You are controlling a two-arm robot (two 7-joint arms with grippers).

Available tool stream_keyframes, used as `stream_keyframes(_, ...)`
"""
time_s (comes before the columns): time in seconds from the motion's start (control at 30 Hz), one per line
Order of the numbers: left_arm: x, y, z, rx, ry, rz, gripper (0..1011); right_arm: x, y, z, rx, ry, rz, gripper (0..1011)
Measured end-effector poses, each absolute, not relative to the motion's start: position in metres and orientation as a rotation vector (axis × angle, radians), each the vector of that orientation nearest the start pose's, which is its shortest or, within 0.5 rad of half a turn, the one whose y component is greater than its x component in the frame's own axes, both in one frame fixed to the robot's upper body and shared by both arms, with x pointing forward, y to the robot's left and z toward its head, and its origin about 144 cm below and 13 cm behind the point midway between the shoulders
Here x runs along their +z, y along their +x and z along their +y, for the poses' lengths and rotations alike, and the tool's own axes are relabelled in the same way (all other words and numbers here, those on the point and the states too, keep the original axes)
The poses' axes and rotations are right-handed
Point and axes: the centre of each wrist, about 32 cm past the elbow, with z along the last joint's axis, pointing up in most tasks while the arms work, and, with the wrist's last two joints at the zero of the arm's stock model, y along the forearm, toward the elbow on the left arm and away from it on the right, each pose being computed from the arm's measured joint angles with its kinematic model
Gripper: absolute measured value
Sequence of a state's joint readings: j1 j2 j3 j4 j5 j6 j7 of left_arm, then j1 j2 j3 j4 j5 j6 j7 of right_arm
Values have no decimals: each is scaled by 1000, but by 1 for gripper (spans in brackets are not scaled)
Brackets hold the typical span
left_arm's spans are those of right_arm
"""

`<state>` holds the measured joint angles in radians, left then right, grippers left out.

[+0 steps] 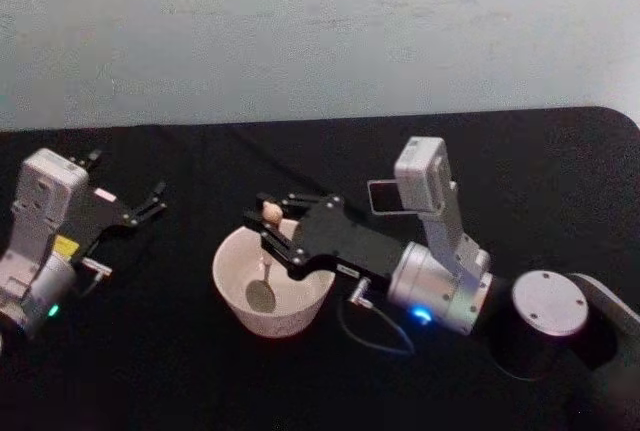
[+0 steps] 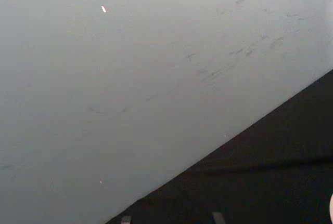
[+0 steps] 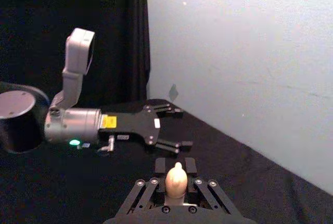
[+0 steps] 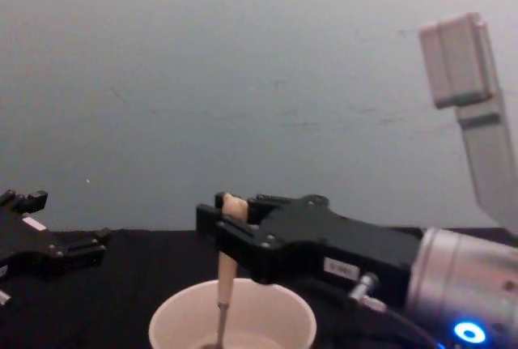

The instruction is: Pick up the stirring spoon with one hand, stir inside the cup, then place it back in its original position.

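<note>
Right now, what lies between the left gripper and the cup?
Nothing: in the head view, bare black table separates the left gripper from the cup.

Light is dim and even. The cup [image 1: 285, 319] stands brightest against the black table [image 1: 180, 371] around it; the wall [image 1: 300, 31] behind glows softly.

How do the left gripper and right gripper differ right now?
The right gripper is shut on the stirring spoon, holding it nearly upright in the cup; the left gripper is open and empty. The right gripper reaches over the cup; the left gripper sits off to its left. Both are black.
</note>
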<state>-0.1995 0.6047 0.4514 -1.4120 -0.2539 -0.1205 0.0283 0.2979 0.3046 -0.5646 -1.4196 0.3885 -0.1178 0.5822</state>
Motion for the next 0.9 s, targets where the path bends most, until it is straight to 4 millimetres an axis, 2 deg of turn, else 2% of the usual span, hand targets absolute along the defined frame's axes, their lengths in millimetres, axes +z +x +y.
stream_keyframes(0.27, 1140, 489, 310, 1248, 304, -285, 1001, 1158, 522, -154, -549, 49, -87, 211)
stream_keyframes(0.53, 1140, 489, 310, 1248, 304, -285, 1001, 1158, 534, -158, -602, 43, -98, 211)
stream_keyframes(0.9, 1140, 489, 310, 1248, 304, -285, 1001, 1158, 536, -165, -630, 40, -103, 211)
